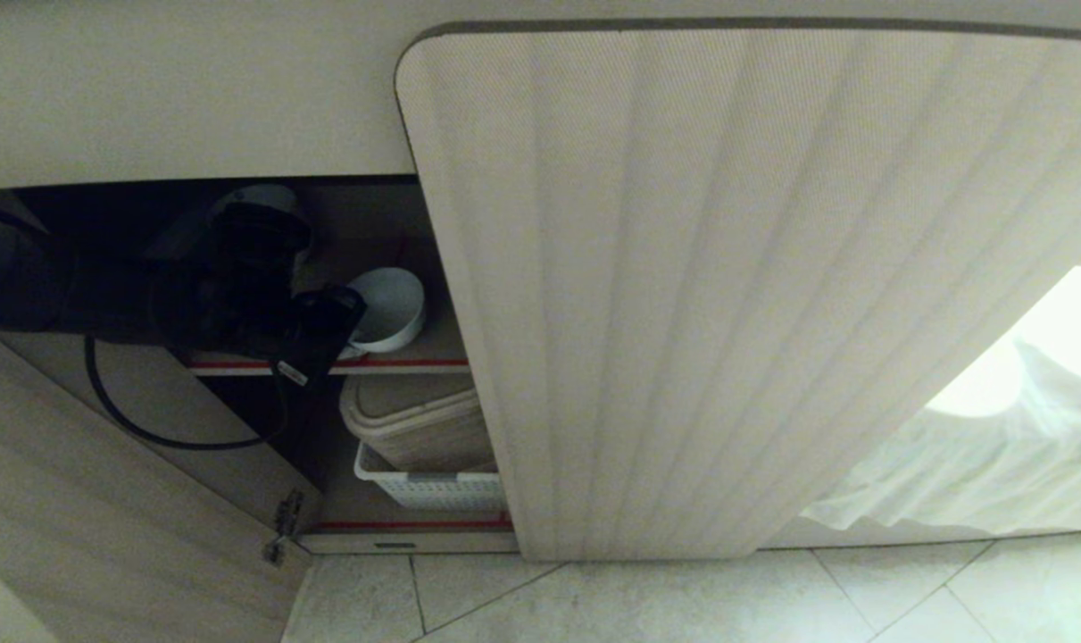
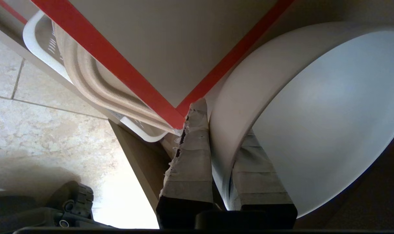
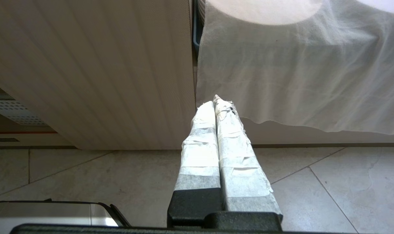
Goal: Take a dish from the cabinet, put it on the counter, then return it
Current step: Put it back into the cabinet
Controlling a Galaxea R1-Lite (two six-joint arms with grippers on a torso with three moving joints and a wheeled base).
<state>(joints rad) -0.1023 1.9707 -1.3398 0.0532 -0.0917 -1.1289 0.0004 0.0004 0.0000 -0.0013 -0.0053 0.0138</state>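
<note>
We see a smooth, glossy white bowl [image 2: 314,107], a matt, vertically fluted cabinet door [image 1: 727,295], rough frayed tape on the gripper fingers [image 2: 192,162], a perforated white plastic basket [image 1: 428,487], polished stone-look floor tiles [image 3: 314,191] and a thin, sheer white cloth [image 3: 297,74].

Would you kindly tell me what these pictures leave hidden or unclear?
- Head view: the near side of the dish is covered by the dark left hand.
- Left wrist view: the dish's far rim is cut off by the picture's edge.
- Head view: the cabinet door hides the shelf's right part.
</note>
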